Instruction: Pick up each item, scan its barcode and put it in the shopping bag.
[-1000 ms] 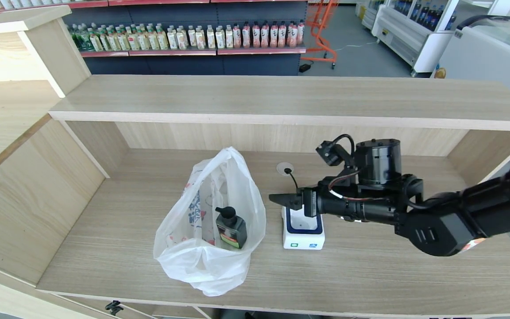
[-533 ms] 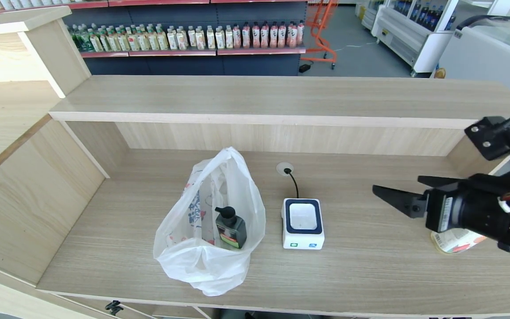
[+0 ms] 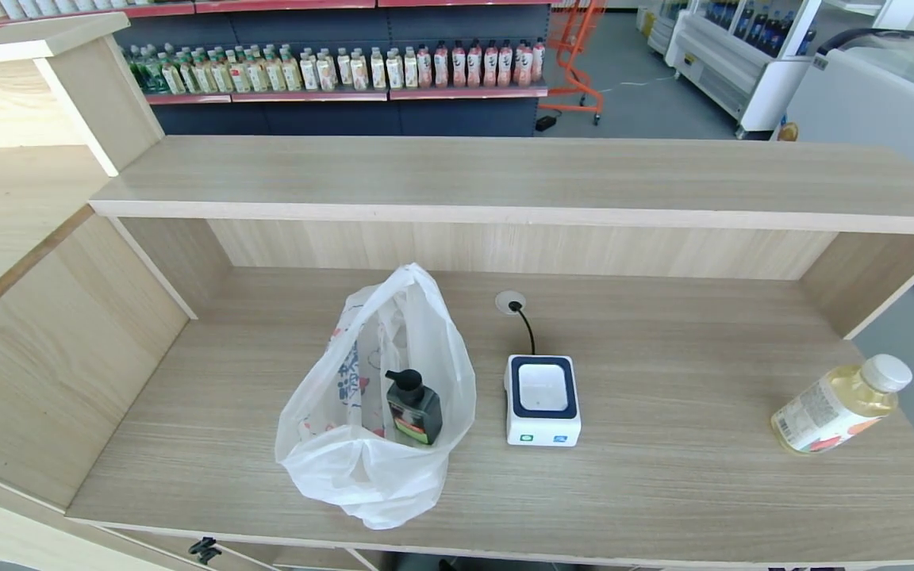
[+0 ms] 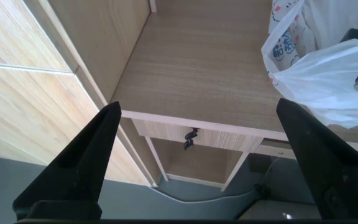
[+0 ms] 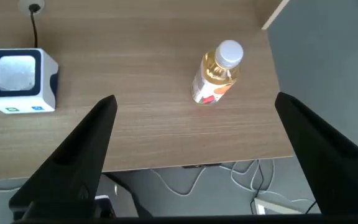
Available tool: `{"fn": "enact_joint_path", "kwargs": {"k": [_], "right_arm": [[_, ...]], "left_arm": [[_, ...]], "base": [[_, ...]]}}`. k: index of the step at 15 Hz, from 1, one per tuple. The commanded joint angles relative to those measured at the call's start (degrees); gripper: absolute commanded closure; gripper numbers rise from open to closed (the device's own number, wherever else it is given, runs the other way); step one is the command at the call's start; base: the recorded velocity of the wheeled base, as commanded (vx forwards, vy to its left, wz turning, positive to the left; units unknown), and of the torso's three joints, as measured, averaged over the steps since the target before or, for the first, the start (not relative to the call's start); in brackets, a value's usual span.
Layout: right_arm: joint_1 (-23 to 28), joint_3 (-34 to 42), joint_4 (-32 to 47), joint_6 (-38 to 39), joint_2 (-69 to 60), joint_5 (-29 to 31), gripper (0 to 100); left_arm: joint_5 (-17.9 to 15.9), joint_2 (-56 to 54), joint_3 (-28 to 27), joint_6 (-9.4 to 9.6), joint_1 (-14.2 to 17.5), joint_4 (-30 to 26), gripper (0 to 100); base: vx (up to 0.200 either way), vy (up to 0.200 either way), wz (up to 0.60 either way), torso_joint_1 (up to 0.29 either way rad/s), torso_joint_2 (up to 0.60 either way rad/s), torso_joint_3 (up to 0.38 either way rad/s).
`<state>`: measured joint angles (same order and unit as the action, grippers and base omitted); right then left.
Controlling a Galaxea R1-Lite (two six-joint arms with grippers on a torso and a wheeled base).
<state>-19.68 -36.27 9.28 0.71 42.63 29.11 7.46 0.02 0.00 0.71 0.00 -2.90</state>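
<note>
Currently the left gripper [image 4: 199,106] is hanging over the near edge of the counter [image 3: 663,476], toward its left end. Its two dark fingers [image 4: 73,168] are spreading wide apart and holding nothing. The right gripper [image 5: 196,98] is hovering above the same edge farther right, its fingers [image 5: 316,149] also gaping fully and carrying nothing. The scanner [image 5: 20,81] and the drink bottle [image 5: 215,78] are sitting on the wood below it, neither touching it.

The shopping bag [image 3: 370,444], white and translucent, is standing on the counter left of centre with its mouth opening upward. A dark pump bottle [image 3: 413,408] is sitting upright inside it, showing through the opening. Just beside the bag on its right, not touching it, the scanner is resting flat with its window facing up. Its black cable [image 3: 526,321] is running back to a hole in the counter. The drink bottle, pale yellow with a white cap, is standing well apart from the scanner at the counter's right end, outside the bag.
</note>
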Motion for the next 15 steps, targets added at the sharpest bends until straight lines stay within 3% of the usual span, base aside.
{"fn": "enact_joint_path", "kwargs": {"k": [1,4,7,9,10,12,14,15], "right_arm": [[0.4,1.2,-0.1,-2.7,-4.0,-0.4,0],[0.4,0.5,-0.2,-5.6,-4.9,-4.9,0],[0.9,0.1,-5.8,-5.6,-1.6,-7.1,0],[4.6,0.0,-5.3,-2.4,-0.9,-8.3,0],[5.4,2.0,1.6,0.5,-3.3,-10.5,0],[5.2,2.0,5.1,-6.7,-6.3,-12.0,0],[5.4,-0.2,5.0,-1.6,-5.7,-23.7,0],[5.4,-0.1,4.6,-1.5,-5.7,-26.7,0]], "left_arm": [[0.0,0.0,0.0,0.00,0.0,0.0,0],[0.0,0.0,0.0,0.00,0.0,0.0,0],[0.0,0.0,0.0,0.00,0.0,0.0,0],[0.0,0.0,0.0,0.00,0.0,0.0,0],[0.0,0.1,0.0,0.00,0.0,0.0,0],[0.0,0.1,0.0,0.00,0.0,0.0,0],[0.0,0.1,0.0,0.00,0.0,0.0,0],[0.0,0.0,0.0,0.00,0.0,0.0,0]], "base": [[0.000,0.000,0.00,0.000,0.00,0.000],[0.000,0.000,0.00,0.000,0.00,0.000],[0.000,0.000,0.00,0.000,0.00,0.000],[0.000,0.000,0.00,0.000,0.00,0.000],[0.000,0.000,0.00,0.000,0.00,0.000],[0.000,0.000,0.00,0.000,0.00,0.000],[0.000,0.000,0.00,0.000,0.00,0.000],[0.000,0.000,0.00,0.000,0.00,0.000]]}}
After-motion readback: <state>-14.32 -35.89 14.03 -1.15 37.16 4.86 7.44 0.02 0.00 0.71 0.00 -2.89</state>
